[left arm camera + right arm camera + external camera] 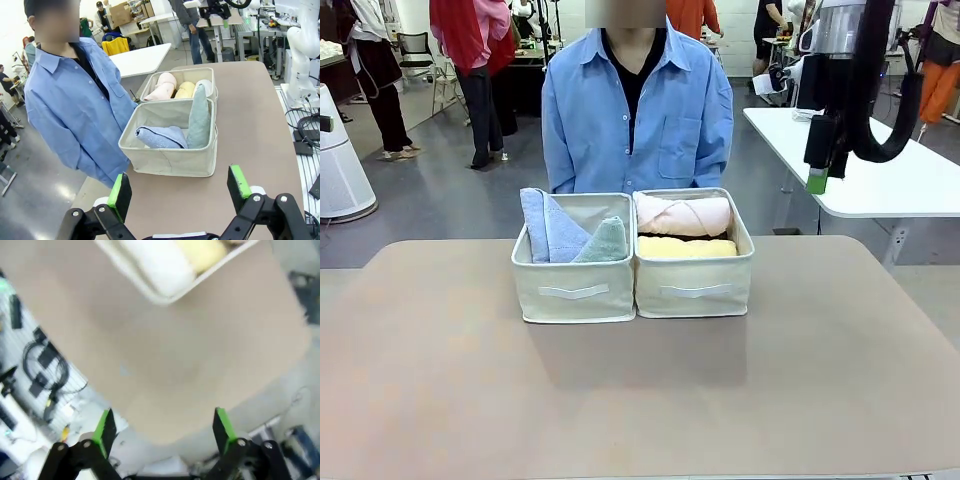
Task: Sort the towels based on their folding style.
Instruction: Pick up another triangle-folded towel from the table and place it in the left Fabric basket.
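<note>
Behind the beige worktop (620, 400) stood a person in a blue shirt (635, 110). Two fabric boxes (575, 285) sat touching near its far edge: blue triangle (542, 225) and pale green triangle (605, 243) in one, pink roll (685, 215), yellow roll (685, 247) and white roll (204, 87) in the other. Left gripper (179, 192) and right gripper (164, 427) hovered with jaws released, empty. Sorting looked finished; a careless descent could nudge a box.
</note>
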You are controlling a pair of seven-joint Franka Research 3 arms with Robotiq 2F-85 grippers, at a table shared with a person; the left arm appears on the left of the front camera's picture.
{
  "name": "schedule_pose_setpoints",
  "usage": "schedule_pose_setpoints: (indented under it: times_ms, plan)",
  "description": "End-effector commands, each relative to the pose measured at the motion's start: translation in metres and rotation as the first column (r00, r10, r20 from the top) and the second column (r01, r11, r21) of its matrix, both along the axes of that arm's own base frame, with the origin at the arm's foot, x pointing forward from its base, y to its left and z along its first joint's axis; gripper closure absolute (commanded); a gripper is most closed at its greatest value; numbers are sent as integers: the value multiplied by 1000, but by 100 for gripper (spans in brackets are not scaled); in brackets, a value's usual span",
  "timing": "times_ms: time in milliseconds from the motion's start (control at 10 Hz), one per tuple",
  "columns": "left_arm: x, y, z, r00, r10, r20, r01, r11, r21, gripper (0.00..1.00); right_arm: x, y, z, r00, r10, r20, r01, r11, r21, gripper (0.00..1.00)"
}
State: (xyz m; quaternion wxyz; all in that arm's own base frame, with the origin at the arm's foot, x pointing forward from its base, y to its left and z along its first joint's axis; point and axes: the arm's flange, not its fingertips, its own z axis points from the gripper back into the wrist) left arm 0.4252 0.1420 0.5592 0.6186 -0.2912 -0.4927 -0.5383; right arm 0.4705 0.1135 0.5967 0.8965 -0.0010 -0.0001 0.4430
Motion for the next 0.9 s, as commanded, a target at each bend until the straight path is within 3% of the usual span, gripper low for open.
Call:
schedule_pose_setpoints:
  times_ms: [0,100,200,300,800]
  plan:
    - [-1,0,1,1000,-3,16,3,1000,-14,0,30,-20,-26,974,171,148,-184,980,81,0]
    - [-1,0,1,1000,-3,16,3,1000,-14,0,40,-21,-25,959,208,192,-233,965,118,0]
    - [-1,0,1,1000,-3,16,3,1000,-14,0,46,-12,-18,961,208,183,-239,956,168,0]
    - [-1,0,1,1000,-3,16,3,1000,-14,0,34,-15,-10,977,132,167,-140,989,40,0]
    - [-1,0,1,1000,-3,16,3,1000,-14,0,34,-15,-10,977,132,167,-140,989,40,0]
